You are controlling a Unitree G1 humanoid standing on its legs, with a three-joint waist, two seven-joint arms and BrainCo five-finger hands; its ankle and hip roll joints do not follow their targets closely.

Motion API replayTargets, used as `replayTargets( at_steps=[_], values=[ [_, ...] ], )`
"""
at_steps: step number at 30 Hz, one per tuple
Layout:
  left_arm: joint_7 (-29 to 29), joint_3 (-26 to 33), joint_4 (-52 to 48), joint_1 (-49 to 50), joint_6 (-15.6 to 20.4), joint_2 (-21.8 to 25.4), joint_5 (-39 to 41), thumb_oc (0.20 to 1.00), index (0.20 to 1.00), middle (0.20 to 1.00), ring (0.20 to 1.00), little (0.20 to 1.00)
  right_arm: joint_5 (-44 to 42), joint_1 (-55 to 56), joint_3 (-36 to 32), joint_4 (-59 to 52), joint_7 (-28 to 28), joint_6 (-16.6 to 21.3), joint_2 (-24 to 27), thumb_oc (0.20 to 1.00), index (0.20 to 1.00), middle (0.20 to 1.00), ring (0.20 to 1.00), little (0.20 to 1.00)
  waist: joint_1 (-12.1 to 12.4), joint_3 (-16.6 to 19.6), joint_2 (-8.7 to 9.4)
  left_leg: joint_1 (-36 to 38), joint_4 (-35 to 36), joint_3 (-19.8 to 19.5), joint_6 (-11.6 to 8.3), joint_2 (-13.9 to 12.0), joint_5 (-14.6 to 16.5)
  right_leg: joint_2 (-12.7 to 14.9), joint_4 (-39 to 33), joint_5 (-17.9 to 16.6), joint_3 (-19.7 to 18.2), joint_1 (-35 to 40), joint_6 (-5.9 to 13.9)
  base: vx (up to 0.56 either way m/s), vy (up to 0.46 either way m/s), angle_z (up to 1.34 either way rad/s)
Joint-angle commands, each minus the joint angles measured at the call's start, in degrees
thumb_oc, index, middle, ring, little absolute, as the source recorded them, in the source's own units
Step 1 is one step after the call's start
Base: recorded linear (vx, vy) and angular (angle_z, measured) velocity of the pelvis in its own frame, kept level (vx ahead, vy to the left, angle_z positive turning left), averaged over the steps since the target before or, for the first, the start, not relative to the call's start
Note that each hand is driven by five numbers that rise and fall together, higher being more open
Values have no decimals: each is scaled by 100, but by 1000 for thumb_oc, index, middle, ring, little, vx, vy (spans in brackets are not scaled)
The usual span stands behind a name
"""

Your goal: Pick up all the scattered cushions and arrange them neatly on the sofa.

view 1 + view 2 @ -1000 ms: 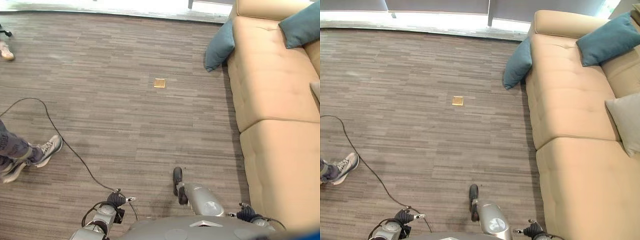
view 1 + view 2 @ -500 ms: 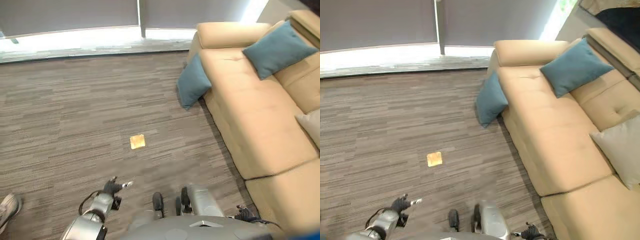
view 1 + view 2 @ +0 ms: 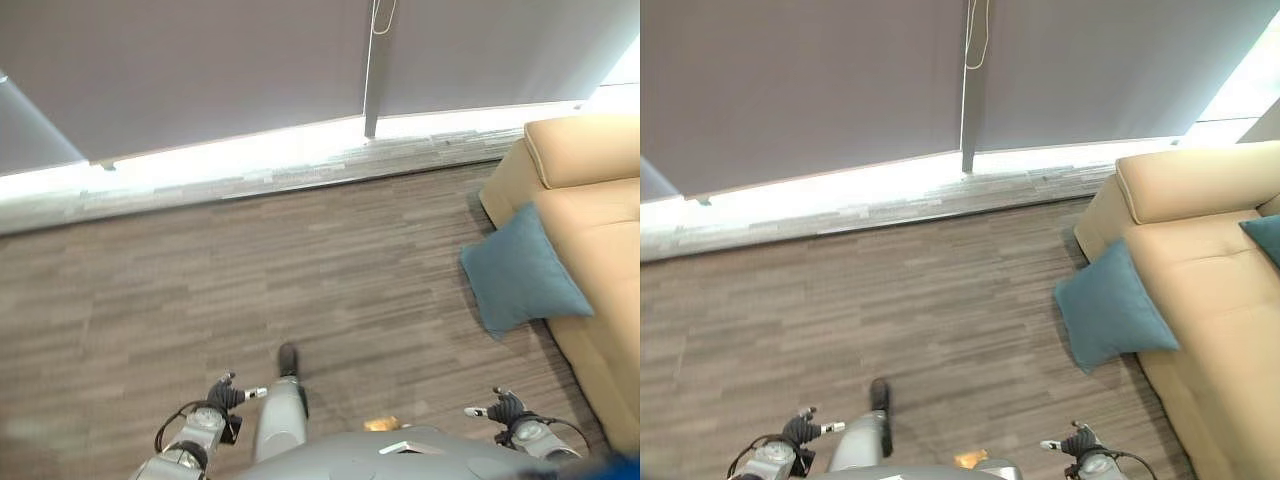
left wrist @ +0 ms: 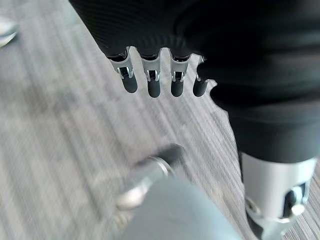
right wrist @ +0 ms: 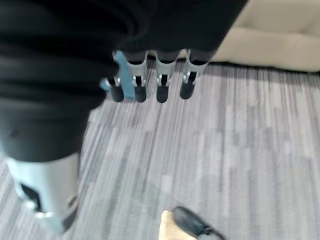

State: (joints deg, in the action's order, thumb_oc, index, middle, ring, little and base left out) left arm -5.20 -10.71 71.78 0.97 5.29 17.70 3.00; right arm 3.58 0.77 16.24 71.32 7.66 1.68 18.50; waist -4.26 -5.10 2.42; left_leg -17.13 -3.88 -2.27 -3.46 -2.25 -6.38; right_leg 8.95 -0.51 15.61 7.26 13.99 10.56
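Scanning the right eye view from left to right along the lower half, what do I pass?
Left hand → small tan floor plate → right hand → blue cushion leaning against the sofa's front → tan sofa.

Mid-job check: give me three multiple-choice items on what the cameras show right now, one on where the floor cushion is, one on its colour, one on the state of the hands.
1. Where is the cushion?
A. On the floor against the sofa
B. In the left hand
C. By the window

2. What colour is it?
A. Grey
B. Teal
C. Beige

3. What are the left hand and right hand doing?
A. Both gripping cushions
B. One holds a cushion
C. Both open, holding nothing

Answers: 1 A, it leans on the sofa's front; 2 B, teal fabric; 3 C, fingers hang straight over bare floor.
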Motion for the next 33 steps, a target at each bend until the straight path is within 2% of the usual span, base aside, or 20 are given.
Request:
replayTargets(
  at_steps=[1, 2, 5, 6, 8, 9, 10, 12, 13, 17, 18, 19, 20, 21, 22, 25, 26, 28, 31, 33],
  values=[
    [-2, -9, 155, -269, 56, -90, -103, 1000, 1000, 1000, 1000, 1000, 29, -109, -60, -84, 89, 34, 57, 1000, 1000, 1000, 1000, 1000, -19, -152, 256, 988, 159, 251, -92, 299, 669, -777, -161, -1433, -362, -1407, -390, 363, 284, -94],
    [4, 2, 163, -234, 53, -89, -129, 1000, 1000, 1000, 1000, 1000, 28, -132, -60, -77, 82, 34, 30, 1000, 1000, 1000, 1000, 1000, 6, -119, 250, 1047, 160, 317, -31, 343, 696, -719, -81, -1410, -482, -1414, -360, 323, 318, -37],
    [13, 40, 115, -272, 30, 36, -131, 1000, 1000, 1000, 1000, 1000, 35, -275, -6, -196, 43, 41, -54, 1000, 1000, 1000, 1000, 1000, 18, -177, 217, 1226, 147, 683, 168, 343, 842, -675, 898, -1352, -635, -1855, -221, 163, 223, -57],
    [-5, 43, 73, -284, 40, 51, -73, 1000, 1000, 1000, 1000, 1000, 82, -333, 49, -207, 51, 42, -78, 1000, 1000, 1000, 1000, 1000, 38, -195, 213, 1309, 119, 828, 197, 328, 916, -610, 1035, -1403, -408, -2045, -203, 112, 88, -65],
    [-17, 63, 40, -290, 56, 49, 2, 1000, 1000, 1000, 1000, 1000, 118, -373, 82, -202, 42, 33, -81, 1000, 1000, 1000, 1000, 1000, 109, -166, 218, 1456, 142, 1027, 195, 319, 1010, -474, 783, -1456, 89, -2055, -228, 135, 0, -113],
    [-23, 101, 26, -305, 64, 39, 63, 1000, 1000, 1000, 1000, 1000, 167, -446, 113, -201, 50, 23, -86, 1000, 1000, 1000, 1000, 1000, 172, -100, 208, 1596, 218, 1275, 160, 260, 1070, -303, 532, -1568, 763, -2101, -238, 175, -76, -98],
    [-30, 122, 34, -319, 61, 47, 74, 1000, 1000, 1000, 1000, 1000, 192, -473, 127, -203, 55, 21, -81, 1000, 1000, 1000, 1000, 1000, 197, -78, 206, 1674, 248, 1390, 141, 216, 1094, -232, 456, -1627, 1089, -2143, -234, 184, -91, -67],
    [-22, 161, 63, -343, 48, 65, 77, 1000, 1000, 1000, 1000, 1000, 223, -517, 154, -213, 47, 11, -91, 1000, 1000, 1000, 1000, 1000, 212, -75, 150, 1876, 297, 1515, 98, 103, 1243, -165, 487, -1613, 1437, -2243, -181, 189, -125, -106],
    [3, 147, 81, -343, 53, 63, 41, 1000, 1000, 1000, 1000, 1000, 200, -500, 155, -200, 49, 18, -71, 1000, 1000, 1000, 1000, 1000, 176, -68, 212, 1888, 241, 1679, 115, 148, 1204, -103, 323, -1685, 1543, -2136, -232, 178, -165, -76],
    [40, 92, 100, -361, 58, -22, 14, 1000, 1000, 1000, 1000, 1000, 66, -347, -9, -48, 75, 6, -20, 1000, 1000, 1000, 1000, 1000, 40, 50, 229, 2004, -17, 1681, -7, 69, 1347, -229, 150, -1682, 1269, -1903, -297, 194, -223, -9],
    [61, 39, 108, -392, 45, -66, -15, 1000, 1000, 1000, 1000, 1000, 15, -300, -75, 20, 85, -8, 0, 1000, 1000, 1000, 1000, 1000, -14, 10, 246, 1871, -689, 1713, -130, -94, 1219, -295, 51, -1658, 1211, -1731, -381, 214, -291, 3],
    [61, 18, 90, -419, 36, -79, -10, 1000, 1000, 1000, 1000, 1000, -3, -304, -85, 33, 92, -10, 24, 1000, 1000, 1000, 1000, 1000, -17, -28, 263, 1776, -1039, 1674, -147, -156, 1160, -324, 1, -1654, 1159, -1671, -421, 119, -180, -7],
    [61, 17, 90, -420, 36, -79, -10, 1000, 1000, 1000, 1000, 1000, -3, -305, -86, 33, 92, -10, 24, 1000, 1000, 1000, 1000, 1000, -16, -30, 260, 1770, -1053, 1673, -148, -162, 1167, -329, -1, -1655, 1159, -1669, -423, 65, -100, -21],
    [62, -8, 68, -454, 44, -106, 7, 1000, 1000, 1000, 1000, 1000, -48, -307, -91, 37, 97, 0, 31, 1000, 1000, 1000, 1000, 1000, -10, -45, 282, 1648, -1306, 1577, -182, -146, 1027, -351, -58, -1651, 1102, -1620, -468, 109, -118, -42],
    [56, -50, 36, -479, 55, -167, 87, 1000, 1000, 1000, 1000, 1000, -83, -305, -97, 48, 102, -8, 61, 1000, 1000, 1000, 1000, 1000, 56, -106, 307, 1373, -1557, 1340, -163, -72, 1016, -415, -182, -1637, 933, -1497, -507, 136, -124, -46],
    [98, -77, 11, -471, 59, -229, 173, 1000, 1000, 1000, 1000, 1000, -77, -296, -84, 55, 116, 2, 96, 1000, 1000, 1000, 1000, 1000, 123, -79, 377, 1105, -1161, 1161, -48, 63, 1229, -384, -313, -1620, 740, -1376, -411, 204, -38, -75],
    [97, -103, 32, -470, 58, -245, 175, 1000, 1000, 1000, 1000, 1000, -61, -295, -47, 56, 127, 11, 106, 1000, 1000, 1000, 1000, 1000, 219, -94, 320, 918, -494, 942, -81, 81, 915, -510, -341, -1540, 516, -1230, -367, 309, 11, -100],
    [97, -106, 87, -458, 53, -271, 181, 1000, 1000, 1000, 1000, 1000, -46, -306, -26, 79, 132, 11, 112, 1000, 1000, 1000, 1000, 1000, 303, -123, 257, 777, -167, 682, -152, 77, 614, -609, -343, -1451, 339, -1112, -373, 251, 35, -55],
    [124, -110, 194, -418, 40, -319, 176, 1000, 1000, 1000, 1000, 1000, -27, -327, -28, 86, 131, 27, 123, 1000, 1000, 1000, 1000, 1000, 387, -118, 176, 680, -20, 278, -157, 178, 513, -671, -243, -1293, 42, -960, -381, 244, 81, -99],
    [136, -110, 248, -362, -3, -313, 70, 1000, 1000, 1000, 1000, 1000, 3, -306, -44, 96, 112, 26, 85, 1000, 1000, 1000, 1000, 1000, 355, -34, 147, 875, -32, 298, -63, 238, 592, -585, -61, -1203, -68, -926, -364, 311, 194, -81]
  ],
)
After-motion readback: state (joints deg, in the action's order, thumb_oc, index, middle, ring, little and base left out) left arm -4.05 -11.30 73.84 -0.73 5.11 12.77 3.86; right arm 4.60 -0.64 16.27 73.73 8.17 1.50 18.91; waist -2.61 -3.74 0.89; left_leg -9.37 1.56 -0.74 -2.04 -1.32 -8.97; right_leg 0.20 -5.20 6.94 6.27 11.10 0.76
